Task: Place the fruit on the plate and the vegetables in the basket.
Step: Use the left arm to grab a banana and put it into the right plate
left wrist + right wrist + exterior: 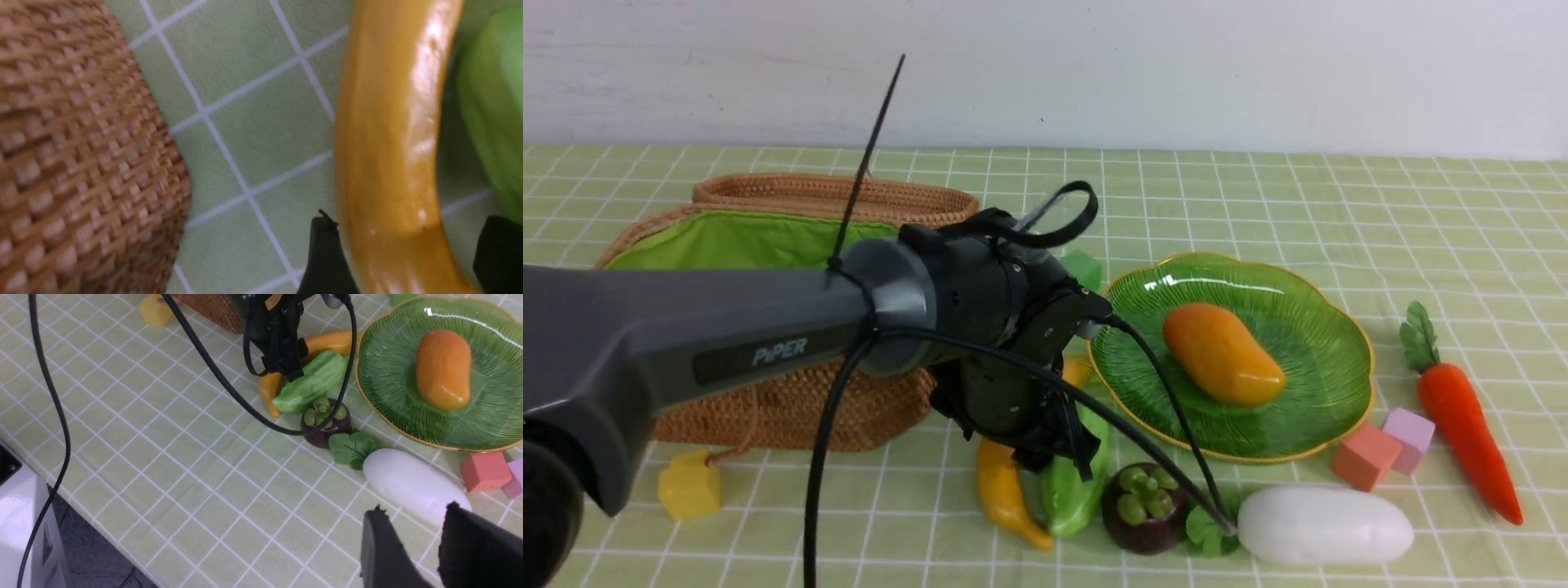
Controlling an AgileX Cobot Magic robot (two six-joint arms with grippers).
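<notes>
The orange-yellow mango (1223,354) lies on the green plate (1307,310). In front of the plate, the yellow banana (1001,490), the pale green gourd (1070,498), the purple mangosteen (1145,508) and the white radish (1327,527) lie in a row. The carrot (1466,425) lies to the plate's right. My left gripper (1058,441) is low over the banana (388,122). It is open, with a finger on each side of the fruit and a gap at one side. My right gripper (414,508) is open and empty, above the cloth near the radish (408,486).
The wicker basket (792,408) with green lining stands at the left, close beside the banana. Foam cubes lie around: yellow (689,486) before the basket, green (1082,268) behind the plate, red (1366,456) and lilac (1409,437) by the carrot. A black cable (1160,392) hangs over the plate's edge.
</notes>
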